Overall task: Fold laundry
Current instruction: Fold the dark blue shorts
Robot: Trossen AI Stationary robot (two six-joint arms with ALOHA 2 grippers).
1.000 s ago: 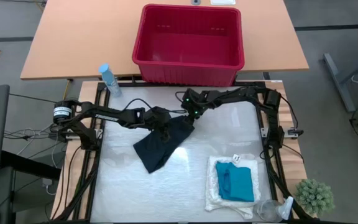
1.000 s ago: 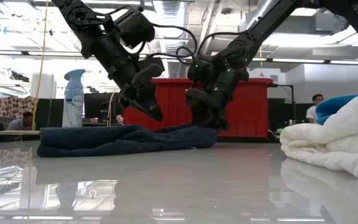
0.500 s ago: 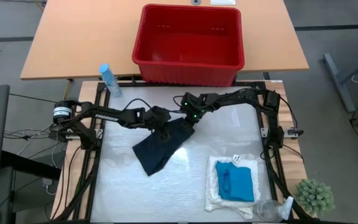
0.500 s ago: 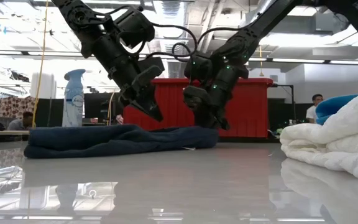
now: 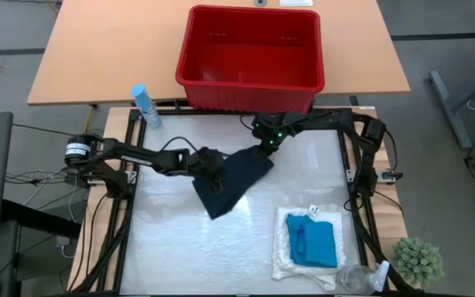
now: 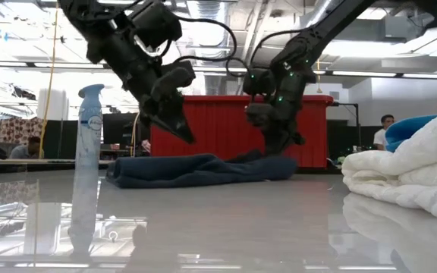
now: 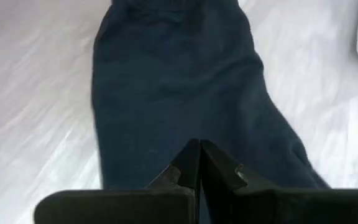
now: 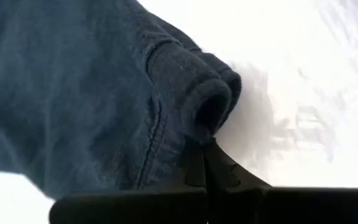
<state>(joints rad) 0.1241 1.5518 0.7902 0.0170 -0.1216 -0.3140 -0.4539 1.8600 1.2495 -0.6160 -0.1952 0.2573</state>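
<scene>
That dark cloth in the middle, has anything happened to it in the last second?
The right gripper closed on a corner of the dark garment and dragged it toward the table's right; the left gripper stayed shut above it. The cream cloth, blue garment and red basket stayed put.

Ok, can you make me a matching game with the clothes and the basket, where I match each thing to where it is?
Things:
1. dark navy garment
2. turquoise garment
3. cream-white cloth
4. red basket

Places:
A. on the wooden table beyond the shiny work table
B. lying on top of the cream-white cloth
C. mid-table, between the left gripper and the right gripper, only the right one shut on it
D. at the near right of the work table, under another garment

Pairs: 1-C, 2-B, 3-D, 4-A
</scene>
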